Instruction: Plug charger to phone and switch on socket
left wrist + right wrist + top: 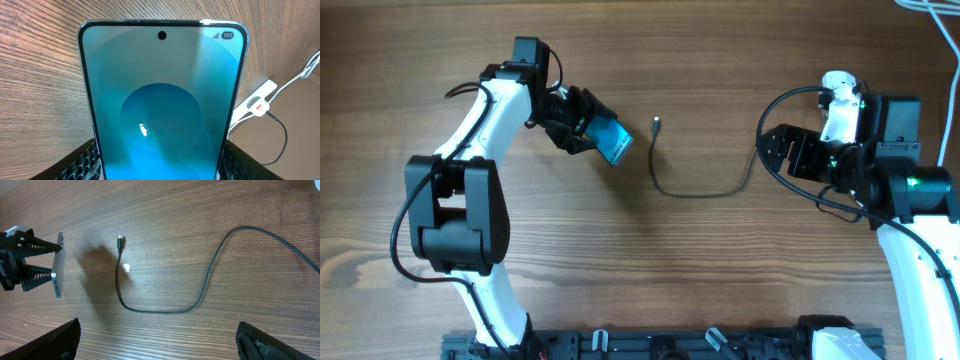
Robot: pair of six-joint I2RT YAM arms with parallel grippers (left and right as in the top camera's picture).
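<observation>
1 phone clamped in left claw | 1 charger loose on counter | 1 socket | right claw apart, empty

**Blue, black and white on brown woodgrain**

We see a counter of warm brown wood, streaked with darker grain lines that loop into whorls at the near left. The phone has a cyan-blue screen, pale grey-blue at the top and deepening to saturated blue lower down. It shows a deeper blue circle in the middle, a black camera dot and a dark rim. The left tool is black, and its pads carry a fine embossed diamond pattern. The charger is a plain black line. The socket is white with a red mark and a white cord. The left arm and right arm are white with black joints, and we note a green light on the right one.
</observation>
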